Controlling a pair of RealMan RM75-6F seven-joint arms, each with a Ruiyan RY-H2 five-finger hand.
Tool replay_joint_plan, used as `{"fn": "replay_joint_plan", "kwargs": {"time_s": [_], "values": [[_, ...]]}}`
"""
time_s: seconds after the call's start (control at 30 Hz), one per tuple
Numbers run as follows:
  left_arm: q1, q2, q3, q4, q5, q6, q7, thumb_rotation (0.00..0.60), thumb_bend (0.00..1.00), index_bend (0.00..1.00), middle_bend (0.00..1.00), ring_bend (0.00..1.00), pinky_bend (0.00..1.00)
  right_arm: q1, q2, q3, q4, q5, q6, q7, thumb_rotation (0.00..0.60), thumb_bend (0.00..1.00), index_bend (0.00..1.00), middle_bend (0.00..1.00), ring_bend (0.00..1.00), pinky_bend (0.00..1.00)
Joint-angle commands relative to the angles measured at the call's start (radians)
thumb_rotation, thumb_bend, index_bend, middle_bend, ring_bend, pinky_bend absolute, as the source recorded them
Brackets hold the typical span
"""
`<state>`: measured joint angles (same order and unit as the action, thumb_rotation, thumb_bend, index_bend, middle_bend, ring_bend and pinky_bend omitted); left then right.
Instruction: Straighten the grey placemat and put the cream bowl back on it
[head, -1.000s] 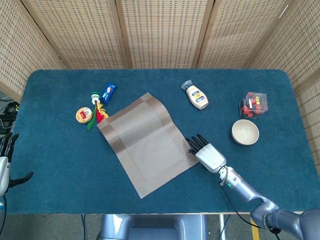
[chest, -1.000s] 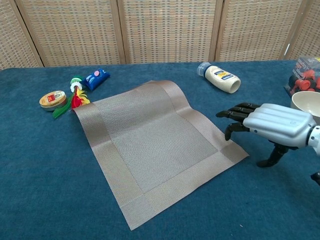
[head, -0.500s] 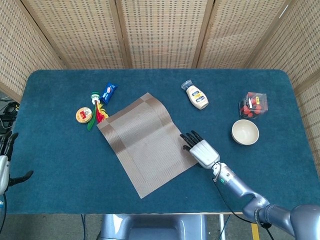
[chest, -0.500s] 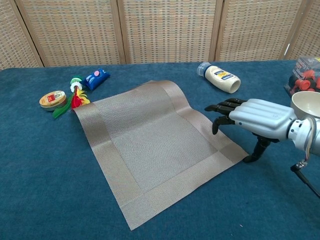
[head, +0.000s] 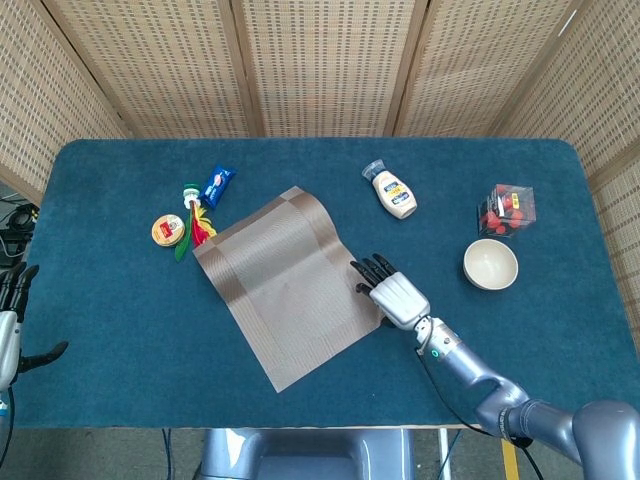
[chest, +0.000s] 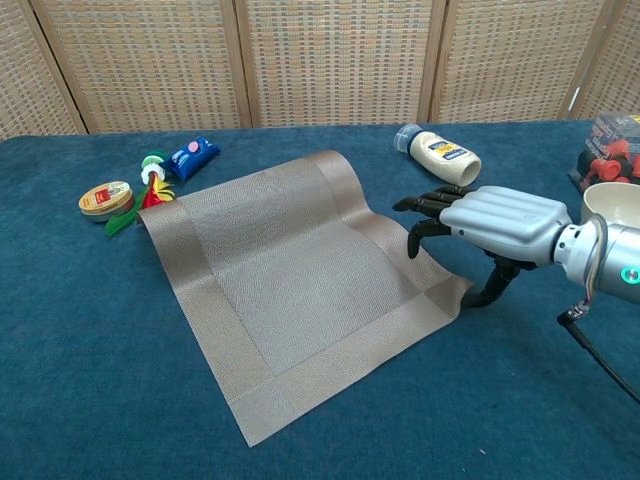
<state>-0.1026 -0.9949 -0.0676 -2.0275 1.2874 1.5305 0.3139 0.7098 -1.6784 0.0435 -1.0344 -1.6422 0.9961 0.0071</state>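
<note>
- Head view: the grey placemat (head: 285, 286) lies askew mid-table, its corners toward 12, 3, 6 and 9 o'clock, so I'd say the straightening step is in hand and not finished.
- The right hand (head: 390, 292) sits at the mat's 3 o'clock edge, fingers spread and hovering above the border, nothing grasped; the thumb seems to be against the mat's corner.
- The left hand (head: 10, 320) hangs off the table at 9 o'clock, fingers apart, holding nothing.
- The cream bowl (head: 490, 264) stands on the cloth at 3 o'clock of the mat, well apart from it and visibly empty. A clear box (head: 506, 209) at the bowl's 12 o'clock holds red bits I can't identify.
- Chest view: the placemat (chest: 295, 285) bulges up into a ripple along its far side, near the right hand (chest: 490, 225), whose fingertips (chest: 412, 250) hover above the border.
- Next, I'd judge, the hand must drag that edge round until the mat lies square and flat, then fetch the bowl (chest: 615, 208), seen here at the frame's right edge.
</note>
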Motion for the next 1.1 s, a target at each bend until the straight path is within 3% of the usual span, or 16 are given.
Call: {"fn": "replay_joint_plan", "kwargs": {"time_s": [0.03, 0.4, 0.73, 1.1], "values": [[0.001, 0.0, 0.0, 0.0, 0.002, -0.001, 0.0, 0.6, 0.0, 0.0, 0.0, 0.0, 0.0, 0.008, 0.01, -0.01, -0.011, -0.004, -0.01, 0.008, 0.6, 0.43, 0.36, 0.06, 0.0, 0.0], [0.002, -0.003, -0.001, -0.001, 0.008, -0.005, 0.008, 0.6, 0.0, 0.0, 0.0, 0.0, 0.0, 0.027, 0.039, -0.041, -0.019, -0.017, -0.029, 0.031, 0.6, 0.61, 0.44, 0.06, 0.0, 0.0], [0.002, -0.006, -0.002, -0.001, 0.01, -0.007, 0.014, 0.6, 0.0, 0.0, 0.0, 0.0, 0.0, 0.031, 0.053, -0.065, -0.024, -0.038, -0.013, 0.054, 0.6, 0.64, 0.66, 0.09, 0.0, 0.0], [0.006, 0.0, -0.001, -0.003, 0.024, -0.009, 0.001, 0.6, 0.0, 0.0, 0.0, 0.0, 0.0, 0.001, 0.137, -0.181, -0.081, -0.216, 0.179, 0.074, 0.6, 0.64, 0.7, 0.12, 0.0, 0.0]]}}
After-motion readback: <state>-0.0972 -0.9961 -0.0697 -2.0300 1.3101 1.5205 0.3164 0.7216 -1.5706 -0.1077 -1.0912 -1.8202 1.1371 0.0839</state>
